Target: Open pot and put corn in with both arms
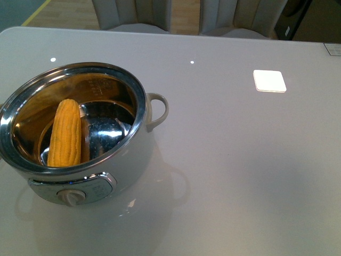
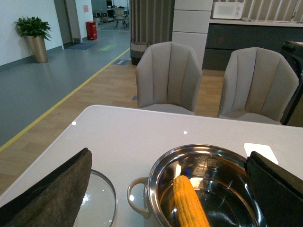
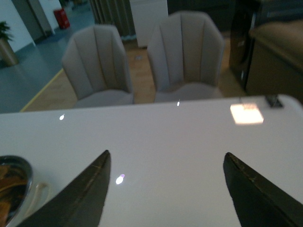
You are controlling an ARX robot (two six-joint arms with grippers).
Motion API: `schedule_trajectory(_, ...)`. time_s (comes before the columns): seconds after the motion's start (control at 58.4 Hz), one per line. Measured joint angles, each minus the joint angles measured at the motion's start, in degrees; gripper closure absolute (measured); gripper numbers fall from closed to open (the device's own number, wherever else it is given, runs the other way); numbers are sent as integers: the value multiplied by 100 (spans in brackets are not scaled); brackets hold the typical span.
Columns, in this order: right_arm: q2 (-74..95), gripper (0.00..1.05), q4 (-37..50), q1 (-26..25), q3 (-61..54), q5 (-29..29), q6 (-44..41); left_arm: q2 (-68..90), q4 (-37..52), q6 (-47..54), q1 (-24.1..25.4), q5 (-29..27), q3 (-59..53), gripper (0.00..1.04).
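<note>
The pot sits open on the left side of the worktop, and the corn is already inside it. The corn leans against the pot's shiny wall on the left, with its long side pointing away from the robot. So the job looks done (the glass lid lies flat on the worktop beside the pot, on its handle side).

The left gripper is the near one. It is held back from the pot, pointing towards it, and the corn shows in its view between its two fingers, lower down. Its jaws are wide apart and hold nothing.

The right gripper is off to the side over bare worktop, with the pot's rim only peeking in at the edge of its view. Its jaws are partly open and empty too.

I think the only move left is to pull both arms away.
</note>
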Motion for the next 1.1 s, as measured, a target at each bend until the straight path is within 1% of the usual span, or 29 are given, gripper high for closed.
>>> schedule_trajectory(0.137, -348, 68, 11, -295, -258, -289, -385, 0, 0, 0, 0, 4, 0, 7)
schedule_trajectory(0.206, -466, 78, -48, -402, -367, -396, -442, 0, 0, 0, 0, 2, 0, 7)
schedule_trajectory(0.291, -667, 94, -125, -546, -481, -533, -481, 0, 0, 0, 0, 2, 0, 7)
schedule_trajectory(0.308, -693, 96, -138, -579, -492, -555, -487, 0, 0, 0, 0, 2, 0, 7)
schedule_trajectory(0.326, -769, 101, -190, -745, -514, -883, -505, 0, 0, 0, 0, 0, 0, 7)
schedule_trajectory(0.343, -817, 103, -216, -879, -531, -1027, -549, 0, 0, 0, 0, 2, 0, 7)
schedule_trajectory(0.36, -879, 103, -243, -1036, -555, -1141, -549, 0, 0, 0, 0, 11, 0, 7)
schedule_trajectory(0.377, -942, 103, -273, -1139, -581, -1139, -549, 0, -2, 0, 0, 2, 0, 7)
schedule_trajectory(0.411, -1034, 103, -326, -1217, -623, -1147, -551, 0, -2, 0, 0, 0, 0, 7)
schedule_trajectory(0.959, -1871, 103, -745, -1241, -855, -1193, -551, 0, -2, 0, 0, 2, 0, 7)
schedule_trajectory(0.994, -2000, 103, -883, -1239, -852, -1191, -551, 0, -2, 0, 0, 2, 0, 7)
schedule_trajectory(1.062, -2540, 103, -1615, -1246, -855, -1204, -551, 0, -2, 0, 0, 2, 0, 7)
schedule_trajectory(1.096, -2712, 103, -1727, -1246, -855, -1196, -553, 0, -2, 0, 0, 0, 0, 7)
